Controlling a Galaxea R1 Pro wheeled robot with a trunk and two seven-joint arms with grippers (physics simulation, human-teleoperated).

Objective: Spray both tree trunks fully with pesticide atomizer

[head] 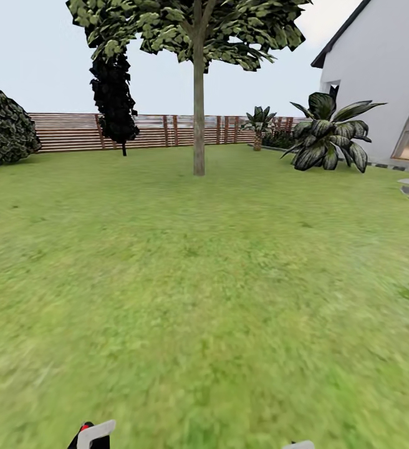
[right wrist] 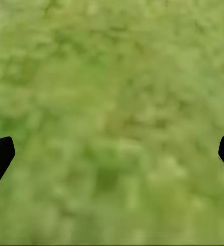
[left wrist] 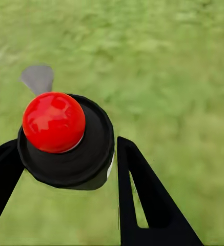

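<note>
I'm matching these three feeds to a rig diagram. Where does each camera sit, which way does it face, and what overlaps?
Head: up high, facing forward over the lawn toward a tree trunk and fence.
Left wrist: looks along the left claw, shut on the atomizer.
Right wrist: looks down at grass past the open right claw.
All three share the lawn.

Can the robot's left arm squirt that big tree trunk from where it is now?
Probably not yet. The left gripper holds the atomizer, but the tree trunk stands far across the lawn; nothing blocks the way.
</note>
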